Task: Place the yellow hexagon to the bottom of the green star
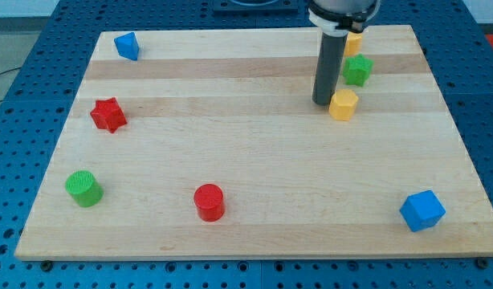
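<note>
My tip (322, 102), a bare rod holding nothing, touches the yellow hexagon (343, 104) at its 9 o'clock. The hexagon sits at 7 o'clock of the green star (357, 70); I judge short, centred rightward nudges best.

The board (254, 160) was viewed from above its bottom edge, angled downward, near enough to fill the frame.

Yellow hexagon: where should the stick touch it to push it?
My tip can't grip, only push. The yellow hexagon already sits just below the green star, with my tip against its left side. That flat left face is probably the best contact, for a small nudge rightward under the star.
</note>
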{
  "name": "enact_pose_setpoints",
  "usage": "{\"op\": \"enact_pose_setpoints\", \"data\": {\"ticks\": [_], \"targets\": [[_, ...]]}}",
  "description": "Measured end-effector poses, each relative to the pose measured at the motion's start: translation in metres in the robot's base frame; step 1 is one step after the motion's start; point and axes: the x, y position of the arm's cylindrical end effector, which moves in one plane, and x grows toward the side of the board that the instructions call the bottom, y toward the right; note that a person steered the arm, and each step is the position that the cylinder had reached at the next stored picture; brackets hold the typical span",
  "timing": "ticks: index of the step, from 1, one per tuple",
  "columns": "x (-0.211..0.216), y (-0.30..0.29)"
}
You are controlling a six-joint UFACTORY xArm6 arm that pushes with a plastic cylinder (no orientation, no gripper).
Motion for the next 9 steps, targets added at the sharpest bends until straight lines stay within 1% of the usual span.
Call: {"op": "enact_pose_setpoints", "data": {"ticks": [1, 2, 3, 5, 6, 7, 8, 9], "targets": [[0.006, -0.028], [0.021, -0.028], [0.034, -0.019], [0.034, 0.032], [0.034, 0.045], [0.045, 0.017], [0.027, 0.008], [-0.004, 0.016]]}}
